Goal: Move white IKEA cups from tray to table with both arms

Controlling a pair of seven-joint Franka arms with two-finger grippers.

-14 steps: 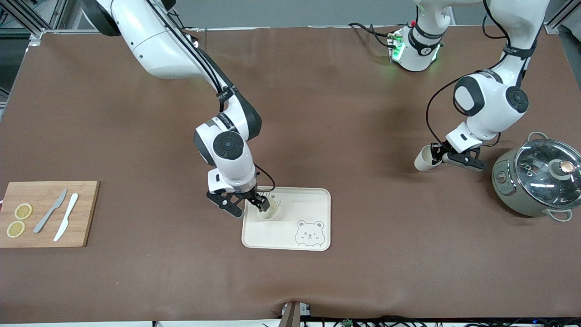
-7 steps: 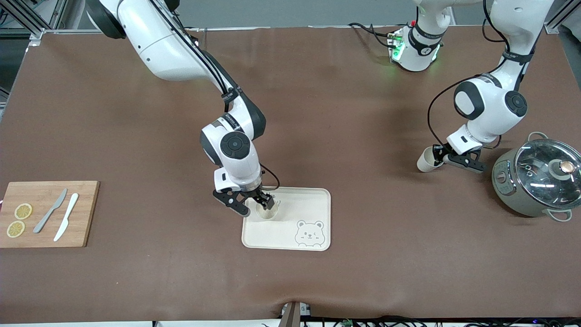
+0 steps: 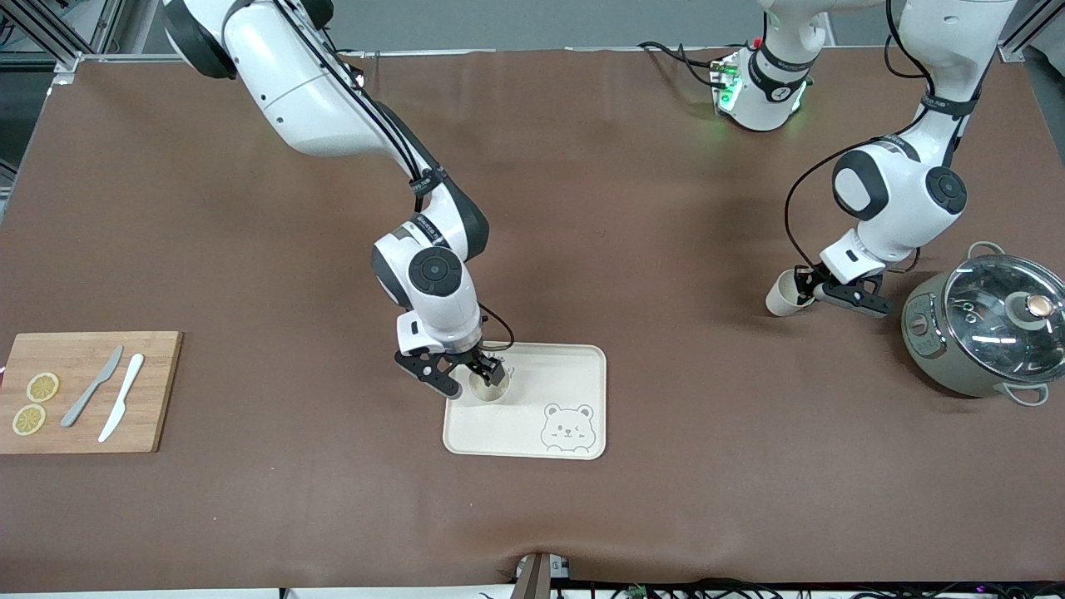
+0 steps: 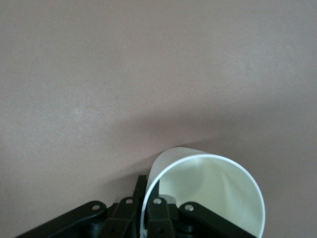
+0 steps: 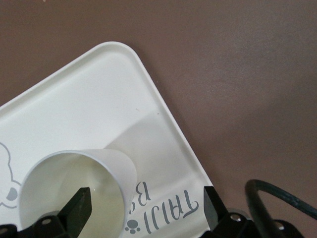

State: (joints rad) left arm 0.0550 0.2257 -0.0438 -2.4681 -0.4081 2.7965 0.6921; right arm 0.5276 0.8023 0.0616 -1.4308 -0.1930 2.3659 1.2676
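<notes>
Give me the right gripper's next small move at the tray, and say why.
Probably close the fingers. The right gripper is open at the cup on the tray, one finger inside the rim, the other outside its wall. The left gripper already holds the other cup over the table.

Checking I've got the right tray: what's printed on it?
A grey bear face and "TAIJI BEAR" lettering on the cream tray; bear clearest in the front view.
</notes>
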